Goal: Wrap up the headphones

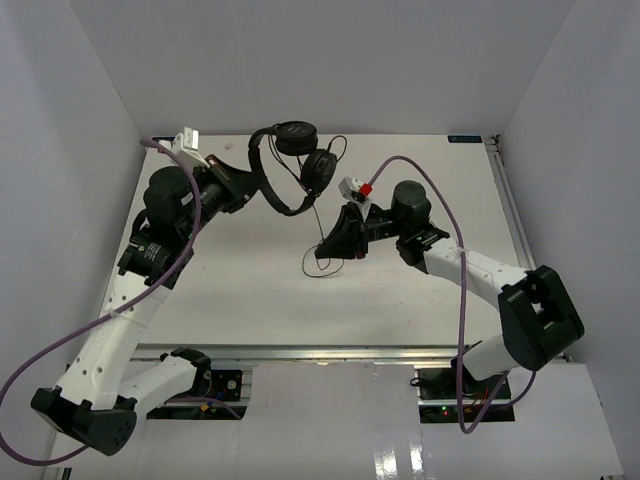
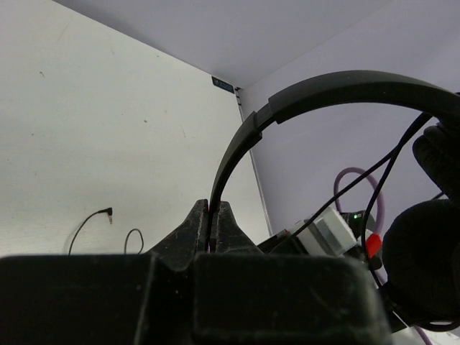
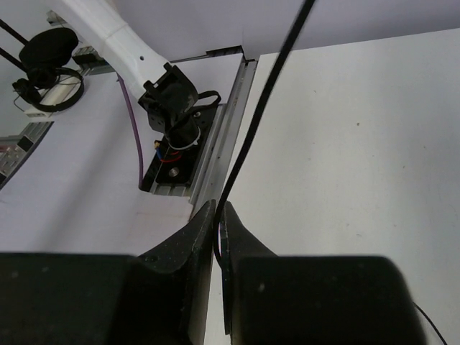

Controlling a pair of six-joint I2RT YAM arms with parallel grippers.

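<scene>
Headphones (image 1: 318, 170) dangle near the table's (image 1: 250, 295) far edge: left gripper (image 2: 213, 224) pinches the headband (image 2: 330, 88), right gripper (image 3: 217, 231) pinches the cord (image 3: 253, 126). Pull too hard and that thin cord could slip free.

- The headband (image 2: 323, 90) is seen as smooth, matt black plastic.
- The earcups (image 2: 424, 259) are padded in soft, matt black.
- The cord (image 3: 248, 136) is coated smooth and black.
- The table (image 1: 250, 290) is finished matt white.
- The rail (image 3: 223, 144) is made of bare metal.
</scene>
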